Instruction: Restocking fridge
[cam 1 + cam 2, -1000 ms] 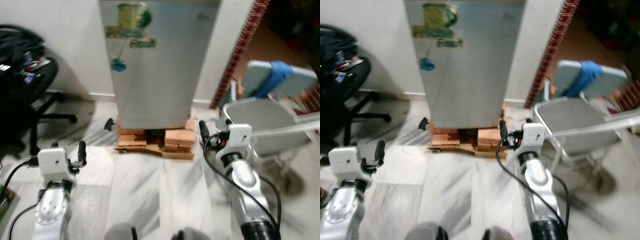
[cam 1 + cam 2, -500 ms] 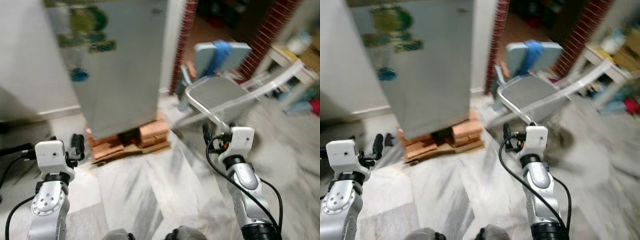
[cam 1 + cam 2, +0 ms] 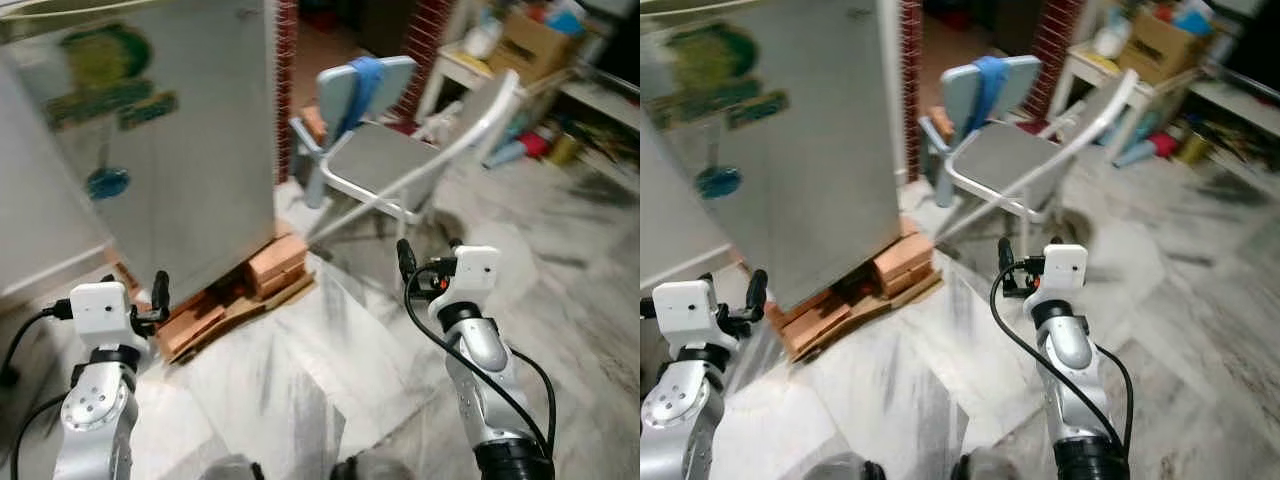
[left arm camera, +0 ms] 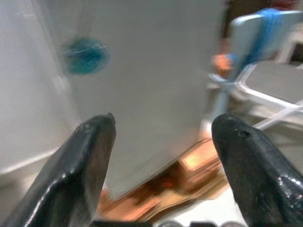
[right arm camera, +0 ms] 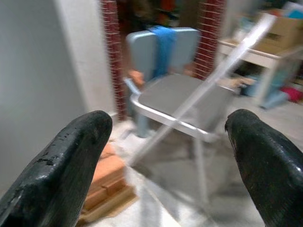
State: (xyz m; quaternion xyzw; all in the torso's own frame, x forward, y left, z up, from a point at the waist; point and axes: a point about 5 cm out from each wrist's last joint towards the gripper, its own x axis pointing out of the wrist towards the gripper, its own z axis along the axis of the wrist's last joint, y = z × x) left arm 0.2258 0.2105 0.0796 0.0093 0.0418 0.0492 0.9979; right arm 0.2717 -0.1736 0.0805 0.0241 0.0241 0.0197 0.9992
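1. Grey fridge (image 3: 160,150) stands closed at the front left, raised on bricks (image 3: 275,265) over flattened cardboard (image 3: 195,325); green stickers (image 3: 95,75) mark its door.
2. Left gripper (image 4: 158,142) hangs empty before the fridge, fingers spread apart.
3. Right gripper (image 5: 170,146), also spread and empty, faces a grey folding chair (image 3: 385,160) beside the fridge; marble floor (image 3: 330,370) below.

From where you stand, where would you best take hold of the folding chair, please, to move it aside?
Probably the folding chair by its white tubular front seat rail, approached from the front with the right hand, which is nearest and open. The rail is bare and slim enough for the fingers to close around.
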